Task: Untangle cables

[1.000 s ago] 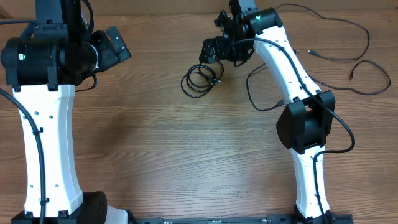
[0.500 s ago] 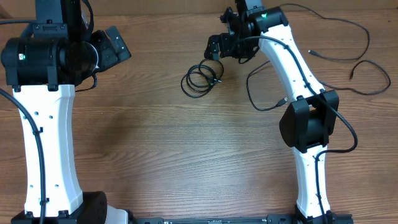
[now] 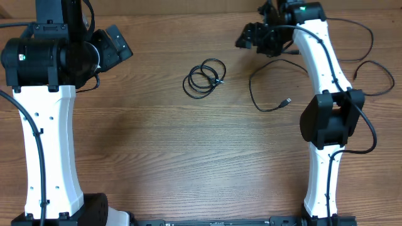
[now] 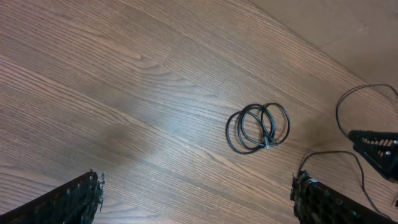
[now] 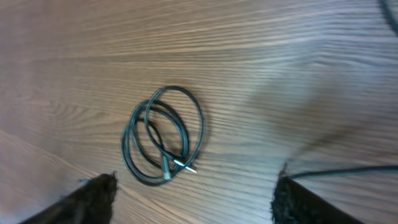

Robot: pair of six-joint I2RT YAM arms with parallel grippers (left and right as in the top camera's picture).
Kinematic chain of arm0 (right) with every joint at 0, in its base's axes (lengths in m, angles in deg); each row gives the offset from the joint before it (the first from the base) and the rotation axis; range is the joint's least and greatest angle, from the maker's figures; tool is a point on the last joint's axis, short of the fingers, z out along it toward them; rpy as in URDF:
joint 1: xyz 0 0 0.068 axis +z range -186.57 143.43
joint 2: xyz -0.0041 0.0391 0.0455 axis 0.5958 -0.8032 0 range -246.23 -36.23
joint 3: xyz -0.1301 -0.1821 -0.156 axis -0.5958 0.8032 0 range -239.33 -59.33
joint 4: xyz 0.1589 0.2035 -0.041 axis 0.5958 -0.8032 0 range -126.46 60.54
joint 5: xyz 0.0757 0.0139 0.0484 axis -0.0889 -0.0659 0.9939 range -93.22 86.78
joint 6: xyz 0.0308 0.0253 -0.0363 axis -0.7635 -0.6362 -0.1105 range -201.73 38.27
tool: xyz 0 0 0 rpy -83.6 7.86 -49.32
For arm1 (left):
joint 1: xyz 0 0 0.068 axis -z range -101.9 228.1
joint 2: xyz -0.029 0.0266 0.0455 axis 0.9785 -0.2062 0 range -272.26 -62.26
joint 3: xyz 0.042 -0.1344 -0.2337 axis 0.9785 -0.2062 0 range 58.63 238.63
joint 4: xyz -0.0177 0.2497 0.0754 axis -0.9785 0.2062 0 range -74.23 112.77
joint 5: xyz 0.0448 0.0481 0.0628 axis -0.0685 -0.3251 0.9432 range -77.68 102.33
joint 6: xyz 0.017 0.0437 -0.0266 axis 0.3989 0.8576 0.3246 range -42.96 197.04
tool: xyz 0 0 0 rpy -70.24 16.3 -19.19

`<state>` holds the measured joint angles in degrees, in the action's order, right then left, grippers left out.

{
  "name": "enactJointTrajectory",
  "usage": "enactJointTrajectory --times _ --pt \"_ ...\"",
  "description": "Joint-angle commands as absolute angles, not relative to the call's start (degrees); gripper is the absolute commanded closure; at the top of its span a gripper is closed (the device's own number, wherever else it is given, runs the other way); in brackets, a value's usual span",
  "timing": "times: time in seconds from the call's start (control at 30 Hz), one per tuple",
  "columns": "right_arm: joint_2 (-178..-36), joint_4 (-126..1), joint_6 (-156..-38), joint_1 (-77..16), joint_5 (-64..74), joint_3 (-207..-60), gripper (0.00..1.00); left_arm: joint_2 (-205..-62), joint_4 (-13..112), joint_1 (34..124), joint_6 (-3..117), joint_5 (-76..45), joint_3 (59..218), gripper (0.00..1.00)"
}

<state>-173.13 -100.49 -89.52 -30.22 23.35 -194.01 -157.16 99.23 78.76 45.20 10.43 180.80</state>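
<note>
Desk point(image 3: 188, 157), wood grain, seen from overhead and both wrists

Coil point(image 3: 204, 76): thin black cable wound in a few overlapping loops, lying flat toward the far edge, about mid-width of the desk. Plug end tucked inside the loops, silver tip showing in the right wrist view point(image 5: 163, 144). Nothing touches it. It is also in the left wrist view point(image 4: 258, 127), alone on bare wood

Loose cable point(image 3: 252, 91): single strand just right of the coil and apart from it. It curves in an open hook, its plug end pointing toward the right edge, and its upper part runs under the right arm

Long cable point(image 3: 370, 37): sprawled in wide bends at the far right corner, well apart from the coil

Left gripper point(image 3: 116, 44): near the far left corner, well apart from every cable. Jaws spread wide, nothing between them in its own view point(image 4: 196, 196)

Right gripper point(image 3: 251, 37): at the far edge, beyond the loose cable and right of the coil. Jaws apart in the wrist view point(image 5: 193, 190), only wood and the coil in the gap. A strand point(image 5: 348, 169) runs up to the right-hand finger; contact cannot be told
</note>
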Motion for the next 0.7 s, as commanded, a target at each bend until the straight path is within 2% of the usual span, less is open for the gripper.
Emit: enactJointTrajectory --times 0.0,0.3,0.4,0.67 --pt "-170.9 -101.6 -90.5 -28.8 24.5 -195.4 0.25 -157.5 99.0 78.9 44.0 9.8 180.5 0.0" --pt "-171.0 -101.6 -91.2 -21.1 21.1 -195.4 0.25 -157.5 97.6 78.9 44.0 10.0 180.5 0.0" --pt "-171.0 -101.6 -97.5 -18.5 14.9 -195.4 0.18 -157.5 97.6 78.9 44.0 10.0 180.5 0.01" --pt "-171.1 -100.4 -99.3 -13.3 11.3 -195.4 0.19 -157.5 98.0 78.9 44.0 10.0 180.5 0.01"
